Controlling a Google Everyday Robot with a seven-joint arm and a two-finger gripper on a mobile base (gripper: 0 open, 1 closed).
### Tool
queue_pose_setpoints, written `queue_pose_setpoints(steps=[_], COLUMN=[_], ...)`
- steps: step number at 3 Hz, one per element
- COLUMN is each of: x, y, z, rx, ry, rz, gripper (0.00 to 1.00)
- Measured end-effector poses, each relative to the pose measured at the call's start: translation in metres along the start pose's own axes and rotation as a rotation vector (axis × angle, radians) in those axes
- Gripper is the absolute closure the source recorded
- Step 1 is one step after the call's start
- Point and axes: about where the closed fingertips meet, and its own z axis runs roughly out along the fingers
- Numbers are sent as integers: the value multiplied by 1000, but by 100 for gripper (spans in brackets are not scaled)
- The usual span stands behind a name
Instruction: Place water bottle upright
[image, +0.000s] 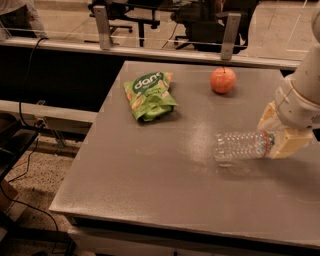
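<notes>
One gripper (274, 136) at right side of table (150, 175), low over surface, cream fingers (287, 146) pinching cap end of water bottle (240, 145). Bottle lies horizontal, not upright, base pointing left toward table middle, label band right at fingers. Green snack bag (149, 95) well apart, far-left part of table. Red-orange round fruit (223, 80) near far edge, between bag and arm.

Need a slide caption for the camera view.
Pincer grips the cap end of a bottle held sideways just above the table; bag and apple sit behind.
</notes>
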Motion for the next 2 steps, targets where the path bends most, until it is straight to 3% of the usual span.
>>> queue_pose_setpoints(steps=[1,2], x=[-3,-10], y=[-51,-82], z=[-12,-25], rx=[131,256], ry=[-17,-30], rz=[-214,-381], gripper=[100,100])
